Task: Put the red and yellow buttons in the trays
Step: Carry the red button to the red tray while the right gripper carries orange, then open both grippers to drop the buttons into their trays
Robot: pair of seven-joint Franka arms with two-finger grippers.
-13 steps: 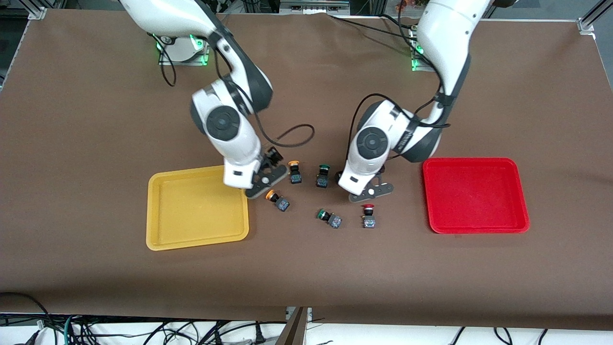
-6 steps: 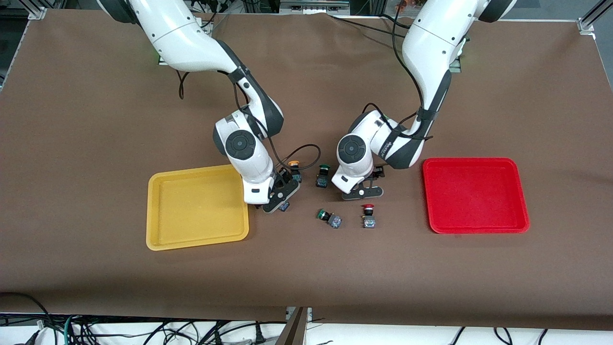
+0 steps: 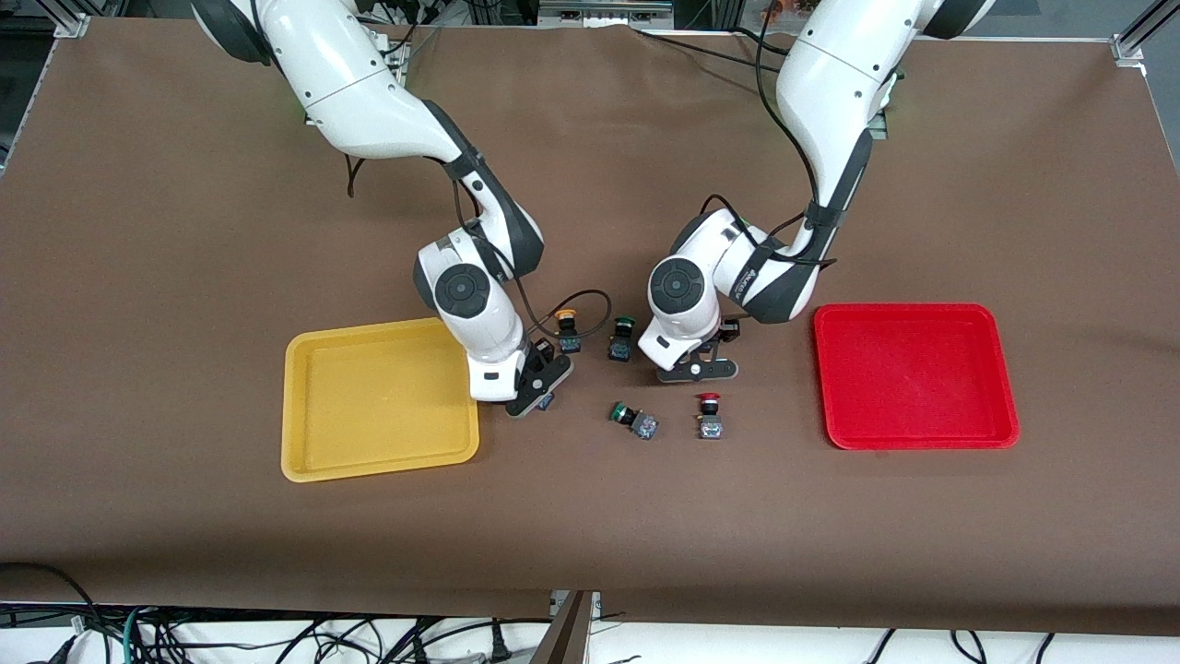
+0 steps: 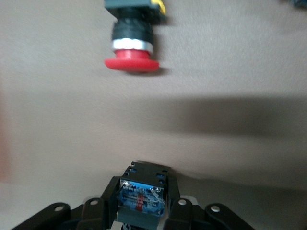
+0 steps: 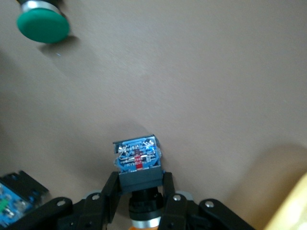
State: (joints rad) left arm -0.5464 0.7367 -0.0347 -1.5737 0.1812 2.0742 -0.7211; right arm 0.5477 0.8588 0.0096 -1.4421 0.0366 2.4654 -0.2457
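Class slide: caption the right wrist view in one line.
Right pincer shut on a button, green-capped button nearby.

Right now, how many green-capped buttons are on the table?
2. One green button stands beside the yellow button; the other lies nearer the camera, beside the red button. The left gripper hides its held button's cap.

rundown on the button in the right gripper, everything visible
The yellow button sits between the right gripper jaws, which close on its dark grey blocky body. Its blue terminal face with a red mark faces up toward the wrist camera; a metal collar and orange cap edge show below. It is low over the table, beside the yellow tray.
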